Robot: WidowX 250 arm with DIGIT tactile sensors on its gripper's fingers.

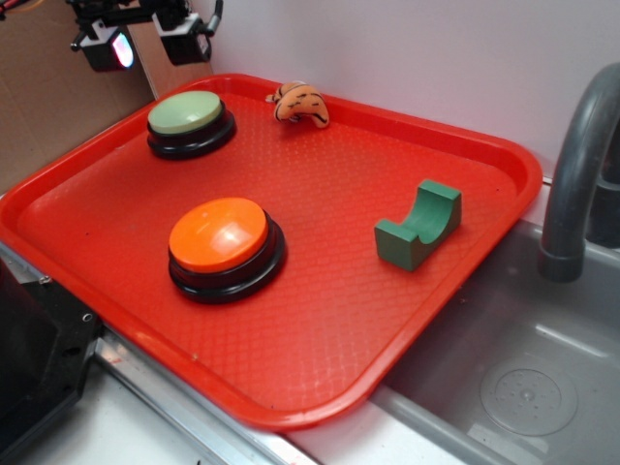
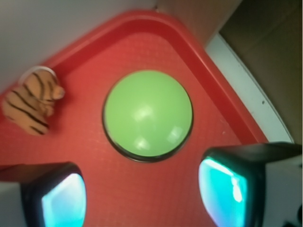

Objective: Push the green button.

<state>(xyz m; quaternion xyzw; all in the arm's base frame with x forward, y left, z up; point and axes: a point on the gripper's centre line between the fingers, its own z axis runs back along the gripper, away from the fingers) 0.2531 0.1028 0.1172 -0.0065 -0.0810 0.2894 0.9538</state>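
Nearest sits one orange button (image 1: 219,235) on the red tray (image 1: 320,378), then one dark green arch block (image 1: 418,226). Farther back: one green button (image 1: 185,114), one striped toy tiger (image 1: 300,102). Above hangs the gripper (image 1: 150,44), fingers apart.

The hand (image 1: 148,44) is hanging high at the far left corner, its two fingers (image 2: 226,189) spread apart, gripping nothing.
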